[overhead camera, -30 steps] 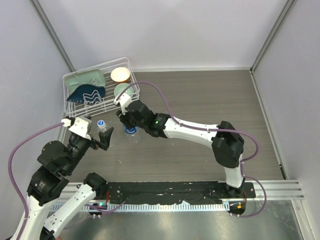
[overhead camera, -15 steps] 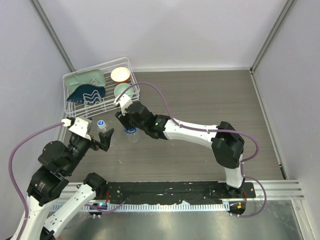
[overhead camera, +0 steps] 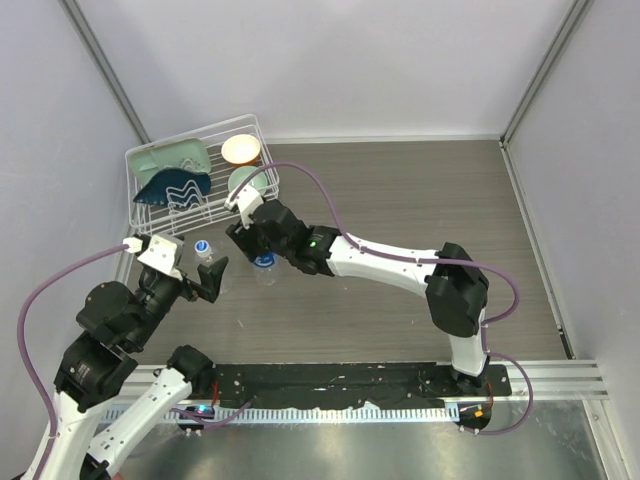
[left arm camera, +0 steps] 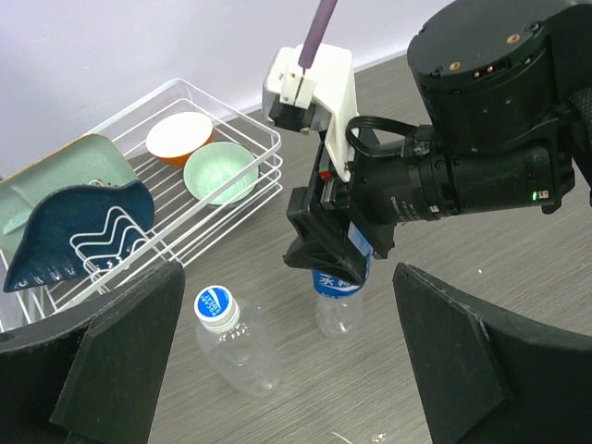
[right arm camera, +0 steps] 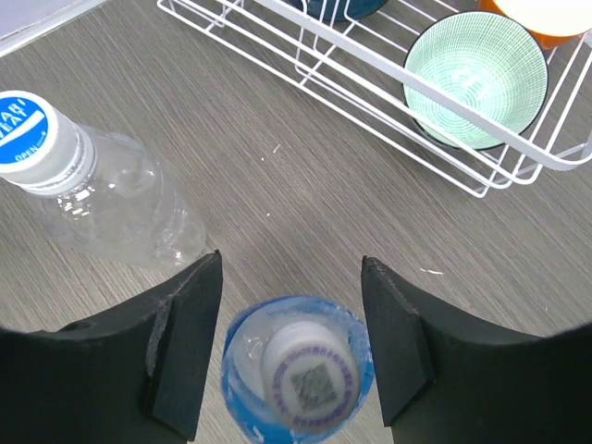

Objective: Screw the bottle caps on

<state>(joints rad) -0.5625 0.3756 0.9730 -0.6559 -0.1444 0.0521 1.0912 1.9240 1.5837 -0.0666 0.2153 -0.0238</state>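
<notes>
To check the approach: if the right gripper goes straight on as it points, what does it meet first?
Most likely the white cap on the blue-labelled bottle, which sits straight ahead between its fingers.

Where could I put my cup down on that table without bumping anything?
The dark wood-grain table is bare from the white wire dish rack to the right wall, also on the near side of the right arm. The left is crowded: rack, blue-labelled clear plastic bottle, plain clear bottle, left claw, right claw.
</notes>
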